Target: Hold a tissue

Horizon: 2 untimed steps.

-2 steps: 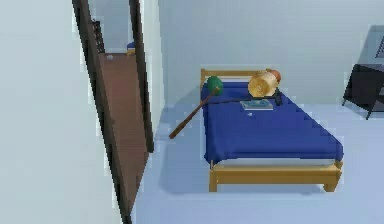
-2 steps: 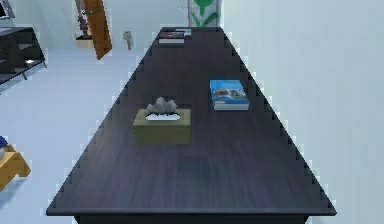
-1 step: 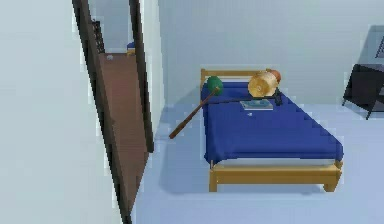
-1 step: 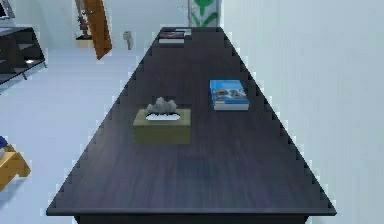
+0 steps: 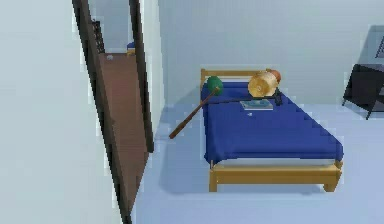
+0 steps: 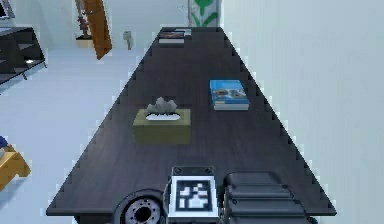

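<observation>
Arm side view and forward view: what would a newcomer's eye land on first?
In the arm side view, the olive tissue box with a tissue poking up, midway along the long dark table, with a book to its right. In the forward view, the blue-covered bed right of the open dark-framed doorway.

- A home is shown, and in the forward view a bedroom: a bed (image 5: 265, 135) with a blue cover on a light wooden frame is set against pale walls.
- Personal things are seen lying on the bed: a green ball (image 5: 213, 86) and a flat book (image 5: 258, 105); a long brown stick (image 5: 193, 116) is leaned against its side.
- An open doorway with a dark frame is seen at the forward view's left.
- In the arm side view a long dark table (image 6: 200, 70) is laid with household things: a tissue box (image 6: 163, 121) and a blue book (image 6: 229, 93).
- A wooden door (image 6: 93, 25) is seen beyond the table.
</observation>
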Available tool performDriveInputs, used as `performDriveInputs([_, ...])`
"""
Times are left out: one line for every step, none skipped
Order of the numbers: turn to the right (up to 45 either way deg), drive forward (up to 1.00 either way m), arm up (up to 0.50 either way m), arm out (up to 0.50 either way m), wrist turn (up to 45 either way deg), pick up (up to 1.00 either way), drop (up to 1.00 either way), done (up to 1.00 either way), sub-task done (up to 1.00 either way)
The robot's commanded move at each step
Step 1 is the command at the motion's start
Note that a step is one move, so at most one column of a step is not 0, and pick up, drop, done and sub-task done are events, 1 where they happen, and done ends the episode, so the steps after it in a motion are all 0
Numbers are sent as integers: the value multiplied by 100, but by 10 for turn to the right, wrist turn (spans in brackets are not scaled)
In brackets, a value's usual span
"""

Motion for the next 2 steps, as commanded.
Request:
performDriveInputs([0, 0, 0, 24, 0, 0, 0, 0, 0])
performDriveInputs([0, 0, 0, 0, 450, 0, 0, 0, 0])
